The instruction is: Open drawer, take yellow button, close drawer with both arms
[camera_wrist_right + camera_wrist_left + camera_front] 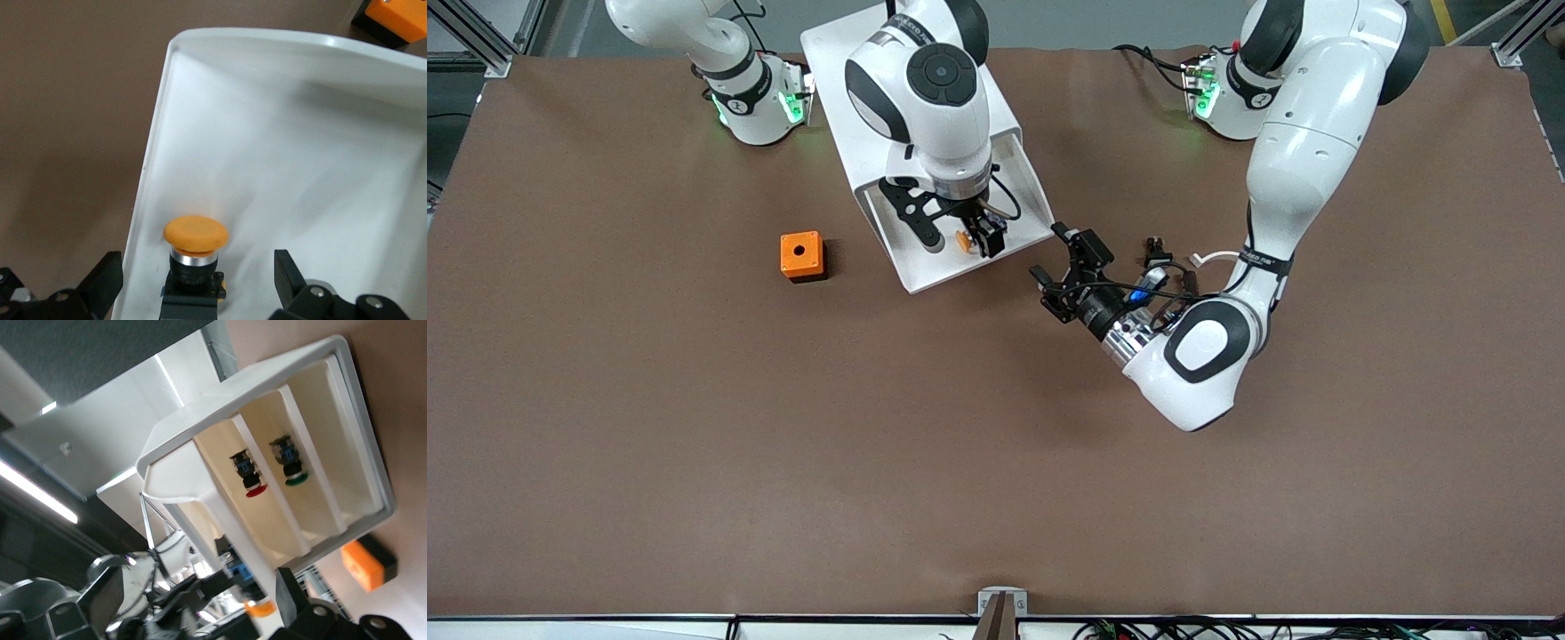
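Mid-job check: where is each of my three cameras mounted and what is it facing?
Front view: high across the table, facing both arms; right hand open over the drawer, left hand open beside it.
Left wrist view: faces the cabinet's lower compartments; own fingers show.
Right wrist view: looks down at the button in the drawer; own fingers show.
Shared: all show the orange cube.

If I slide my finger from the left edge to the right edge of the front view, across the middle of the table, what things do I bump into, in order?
Orange cube → open drawer → orange button in the drawer, under the open right gripper → open left gripper, just off the drawer's corner → small black button.
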Tool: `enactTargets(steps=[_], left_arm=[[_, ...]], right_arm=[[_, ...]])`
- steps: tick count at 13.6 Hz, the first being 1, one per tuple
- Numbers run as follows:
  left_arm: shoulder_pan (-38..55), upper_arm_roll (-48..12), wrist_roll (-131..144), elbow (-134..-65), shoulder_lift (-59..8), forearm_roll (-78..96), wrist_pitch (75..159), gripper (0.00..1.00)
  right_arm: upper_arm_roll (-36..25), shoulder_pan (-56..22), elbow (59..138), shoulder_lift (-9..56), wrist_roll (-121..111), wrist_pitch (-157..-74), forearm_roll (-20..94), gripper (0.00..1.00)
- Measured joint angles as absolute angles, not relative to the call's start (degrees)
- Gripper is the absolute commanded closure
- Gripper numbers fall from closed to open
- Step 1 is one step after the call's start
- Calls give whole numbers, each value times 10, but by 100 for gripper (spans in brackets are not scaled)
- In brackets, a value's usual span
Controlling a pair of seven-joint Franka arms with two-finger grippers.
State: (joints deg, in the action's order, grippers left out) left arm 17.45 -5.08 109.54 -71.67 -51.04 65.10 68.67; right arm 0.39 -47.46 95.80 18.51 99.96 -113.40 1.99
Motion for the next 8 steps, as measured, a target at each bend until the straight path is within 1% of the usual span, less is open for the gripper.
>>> enactTargets(steps=[4,8], left_arm=[[162,-41,936,-688,-503,643,681,0],[156,-32,752,-680,-462,557,692,0]], right_arm=[[4,-484,958,189,1009,-1139,20,0],[4,-487,957,190,1014,-1139,21,0]])
